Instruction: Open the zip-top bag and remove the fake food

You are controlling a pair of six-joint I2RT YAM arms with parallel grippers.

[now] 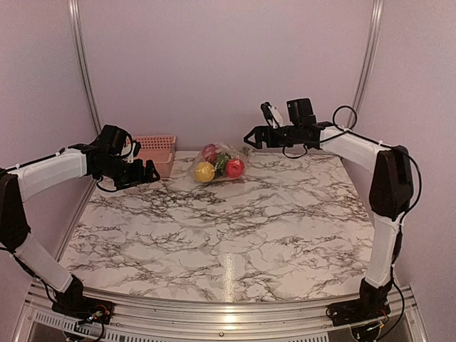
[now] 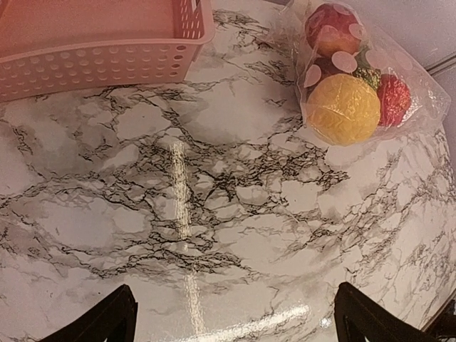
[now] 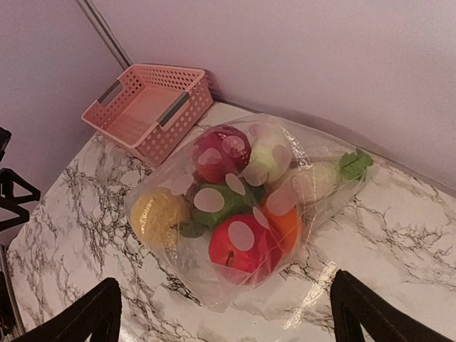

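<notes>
Lying at the far side of the table (image 1: 249, 221), close to the back wall (image 1: 228, 64), is the bag (image 1: 218, 162). The food (image 3: 228, 214) is all packed inside it, and the bag looks lumpy and crinkly around it. A yellow fruit (image 2: 342, 108) sits at the end nearest the left arm. A red fruit (image 3: 242, 244) sits at the near side, with an orange bit just beside it. A dark red fruit (image 3: 219, 153) is on the far side. A green leaf (image 3: 354, 164) is at the end away from the basket (image 1: 155, 147). I cannot tell if it pokes out of the bag. I cannot tell where the zip is, or if it is shut.

The pink basket stands just left of the bag, by the wall. They do not touch.

The left gripper (image 1: 148, 173) hangs over the table in front of the basket, apart from the bag. Its fingers (image 2: 100, 320) are wide apart and hold nothing. The right gripper (image 1: 251, 138) hangs in the air just right of the bag, not touching it. Its fingers (image 3: 367, 310) are wide apart too, and hold nothing.
</notes>
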